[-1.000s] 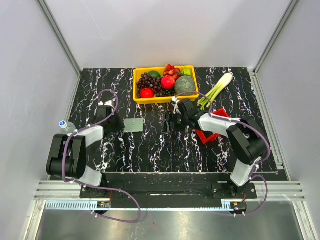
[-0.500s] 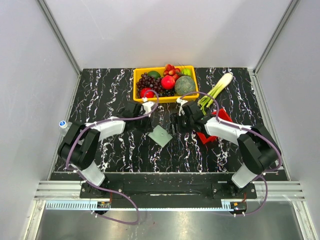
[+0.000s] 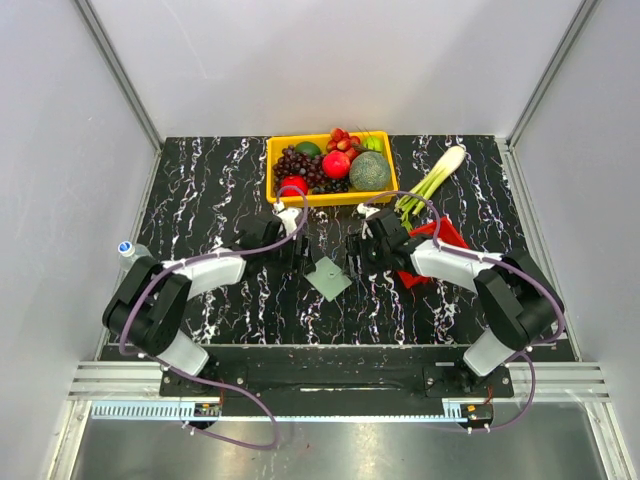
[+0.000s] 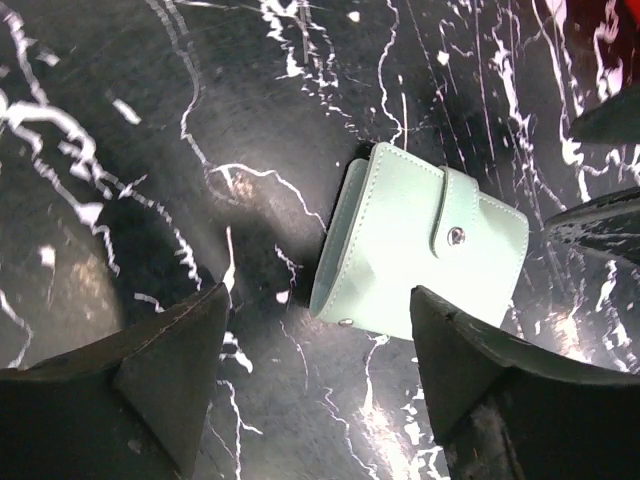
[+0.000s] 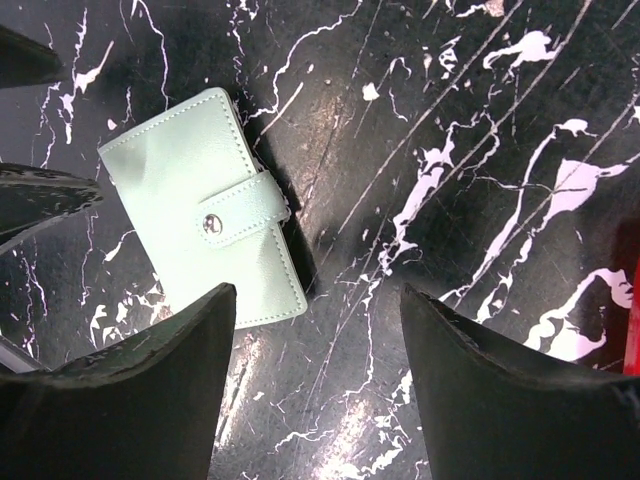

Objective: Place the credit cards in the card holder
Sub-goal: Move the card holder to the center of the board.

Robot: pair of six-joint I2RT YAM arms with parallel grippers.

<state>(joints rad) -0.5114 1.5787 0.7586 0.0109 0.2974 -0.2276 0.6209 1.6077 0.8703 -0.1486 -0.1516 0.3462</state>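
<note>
The card holder [image 3: 328, 277] is a pale grey-green pouch lying flat on the black marbled table, its snap strap fastened. It shows in the left wrist view [image 4: 420, 245] and in the right wrist view [image 5: 200, 205]. My left gripper [image 3: 300, 248] hangs open just left of it; in its own view the left gripper [image 4: 318, 305] holds nothing, and the pouch's near edge lies just beyond the fingertips. My right gripper [image 3: 355, 250] stands open just right of the pouch, and in its own view the right gripper [image 5: 315, 295] has a corner of the pouch and bare table between its fingers. The credit cards are out of view.
A yellow tray [image 3: 385, 190] of fruit stands at the back centre. A leek [image 3: 432, 180] lies to its right. A red mesh basket [image 3: 432, 252] sits under the right arm. A water bottle [image 3: 130, 250] lies at the table's left edge.
The left arm has swung right to the middle of the table. The card holder has moved right and nearer with it. The left jaws have opened. The right gripper barely moved.
</note>
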